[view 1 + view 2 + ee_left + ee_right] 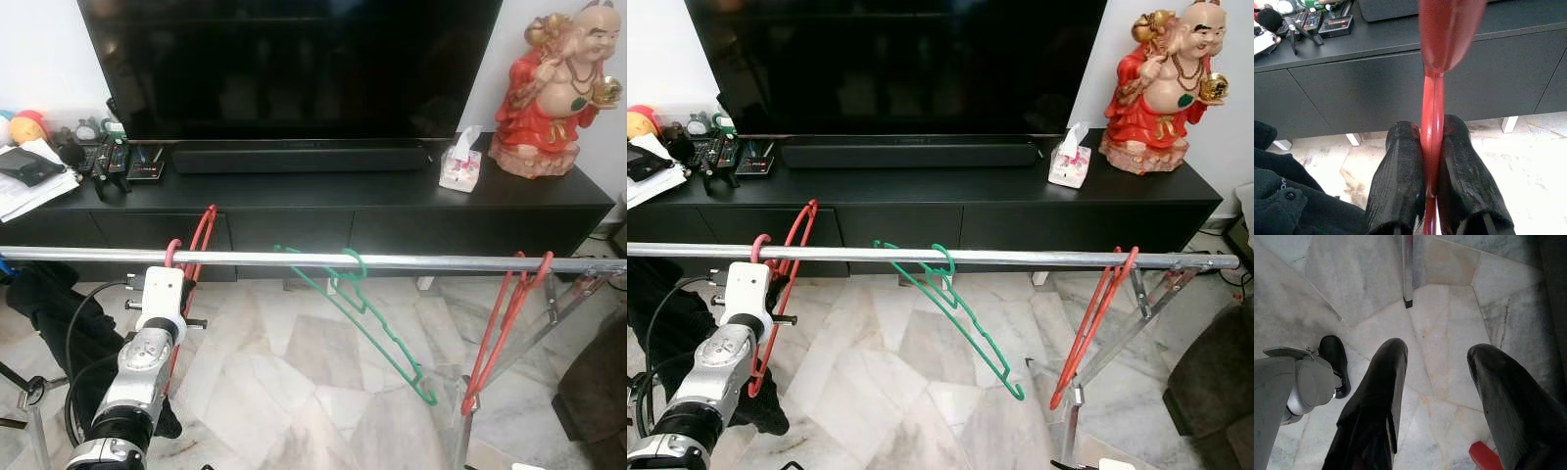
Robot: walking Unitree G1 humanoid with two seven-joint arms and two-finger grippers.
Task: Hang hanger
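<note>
— So where does the red hanger [196, 257] stand right now?

— Its hook sits over the silver rail [411, 261] at the robot's left end, in front of the black TV cabinet [1038, 211]. The left gripper [1432, 169] is clamped on the hanger's thin red body, both black fingers [1398, 171] pressed flat against it.

— And the other arm?

— The right gripper [1437, 401] hangs low over the marble floor [1444, 308], fingers spread apart, holding nothing.

— What makes the release go well?

— I'd judge the hook must bear fully on the rail before the fingers part; if it only rests on the tip, the hanger may slip off. Let it hang plumb, open gently, then draw the gripper straight back so the fingers don't drag the hanger along.

— Anything nearby to mind?

— The green hanger [377, 328] hangs mid-rail, well apart, and another red hanger [505, 323] sits near the far right end. Neither crowds this spot.
</note>
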